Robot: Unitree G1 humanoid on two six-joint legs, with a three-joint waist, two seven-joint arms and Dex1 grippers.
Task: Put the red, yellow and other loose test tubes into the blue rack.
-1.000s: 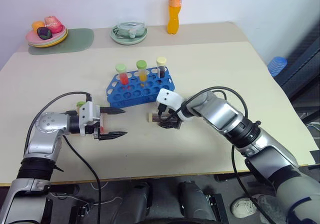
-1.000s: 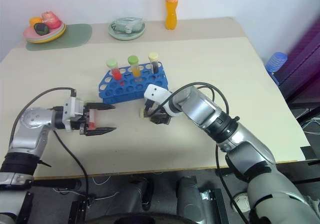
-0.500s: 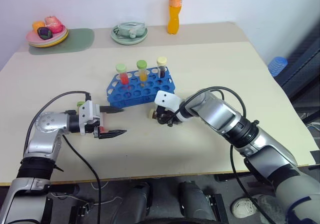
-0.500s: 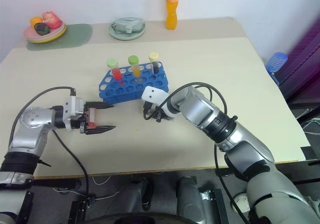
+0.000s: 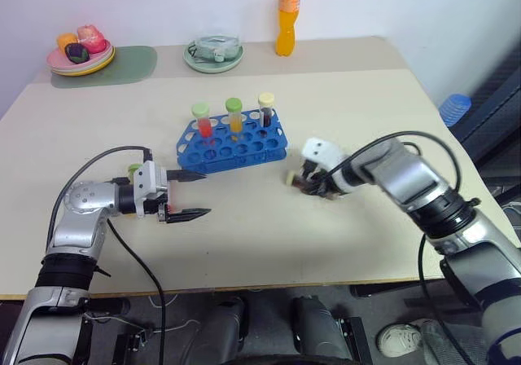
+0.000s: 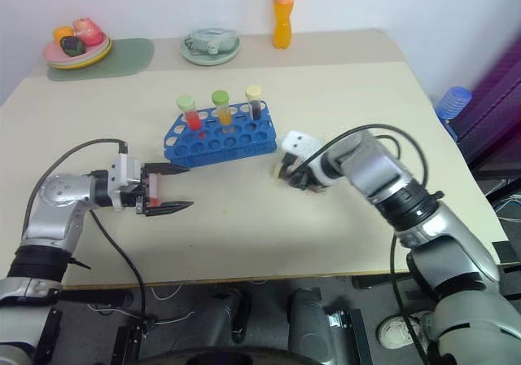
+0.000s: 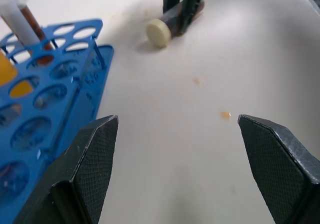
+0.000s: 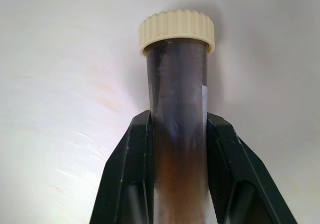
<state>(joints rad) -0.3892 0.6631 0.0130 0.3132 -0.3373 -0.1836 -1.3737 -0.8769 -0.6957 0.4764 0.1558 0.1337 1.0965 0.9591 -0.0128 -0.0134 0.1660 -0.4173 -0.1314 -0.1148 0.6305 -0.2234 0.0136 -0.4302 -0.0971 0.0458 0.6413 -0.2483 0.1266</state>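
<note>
The right gripper [image 8: 177, 149] is pinching a dark-filled test tube [image 8: 176, 114]: its two black fingers [image 8: 131, 169] are pressing on opposite sides of the tube body, below the cream cap [image 8: 176, 30], with no visible gap between pad and glass. The tube is lying close to the bench [image 5: 366, 120]; whether it is resting on the surface or hanging just clear of it cannot be told. Seen from the head camera, the right gripper [image 5: 310, 179] and its tube are sitting just beyond the rack's right end, at about 4 o'clock from the blue rack [image 5: 233, 141].

The left gripper [image 5: 190, 196] is holding nothing. Its fingers [image 7: 87, 156] are standing spread wide with a loose red tube lying on the bench beneath their bases, at about 7 o'clock from the rack, with the tips pointing toward the right arm.

The rack is carrying three upright tubes in its far row: a red tube [image 5: 202, 120], a yellow tube [image 5: 234, 115] and a dark tube [image 5: 264, 110]. The remaining wells are appearing empty.

Judged from this layout, the step in hand is the shifting of one loose tube. The next move is calling for shifting the tube rightward, away from the rack, and opening the gripper to leave it low on the bench. The likely risks in racking it later are the glass slipping in the pinch during the turn, and the tube bottom catching the well rim.
</note>
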